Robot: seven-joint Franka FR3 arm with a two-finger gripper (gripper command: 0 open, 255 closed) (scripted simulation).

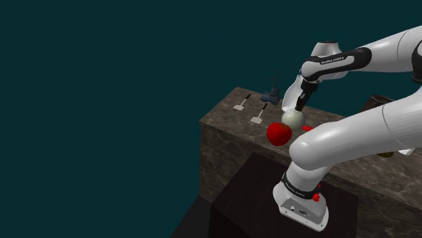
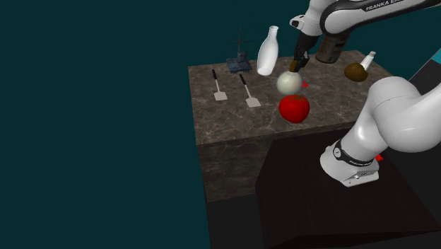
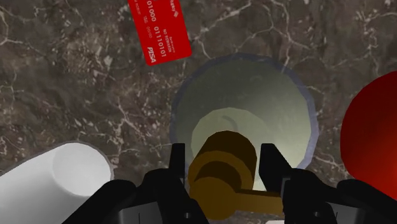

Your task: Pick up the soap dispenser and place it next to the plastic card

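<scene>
**A:** Jaws pinching the brown pump [image 3: 222, 175] from either side, black fingers flat on its flanks, nothing slack there.

**B:** Smart hold. The soap dispenser [image 3: 245, 108] has a round pale belly, too wide and too curved to pinch, so the narrow top serves as the handle.

**A:** And it hangs straight under the hand, belly below, over the dark marbled worktop [image 3: 76, 95]. Whether its base touches the stone, I can't tell.

**B:** Where is it against the target?

**A:** Close! The red card [image 3: 160, 30] lies flat just beyond the belly, with a strip of bare stone between them.

**B:** Tight neighbours, though: a red apple [image 3: 375, 140] on one side, a white bottle [image 3: 54, 184] on the other.

**A:** Which, I'd say, is why it's held upright from above. That allows a straight drop into the gap beside the card without nudging either one.
</scene>
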